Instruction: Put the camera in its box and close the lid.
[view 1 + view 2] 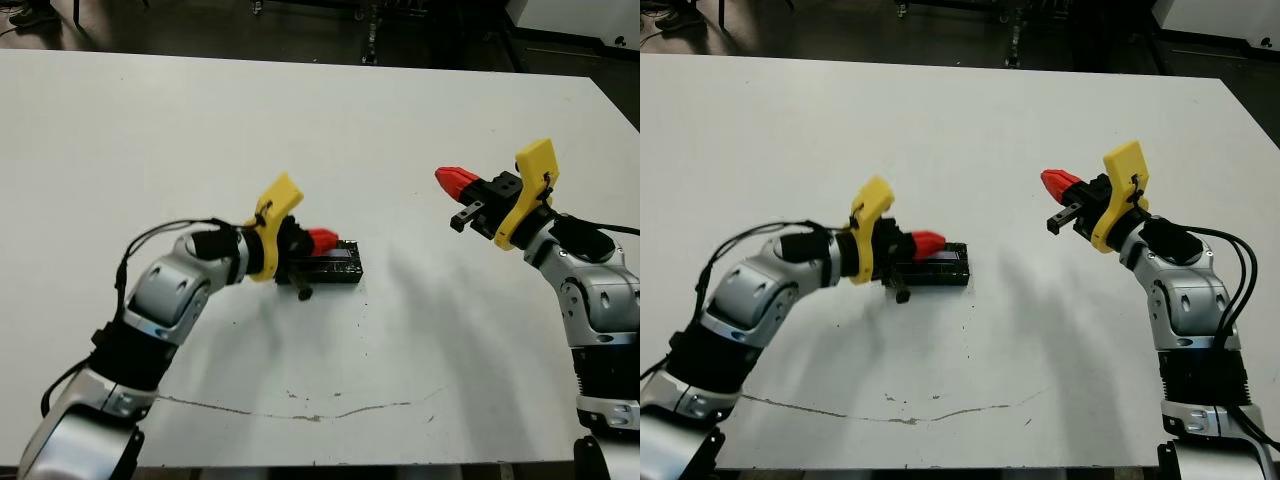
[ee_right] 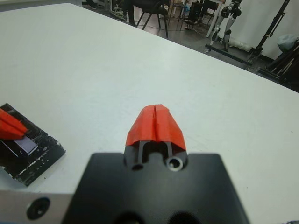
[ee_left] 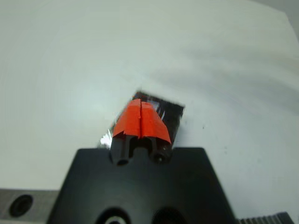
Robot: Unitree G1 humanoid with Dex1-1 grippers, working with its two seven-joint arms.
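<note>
Both red tips of the left hand (image 1: 322, 240) hide, seemingly, the lid (image 1: 335, 265)

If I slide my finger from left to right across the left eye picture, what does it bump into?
The left gripper with red fingertips pressed together → the flat glossy black lid just under and past those tips → bare white table → the right gripper, red tips together, held apart from everything.
</note>
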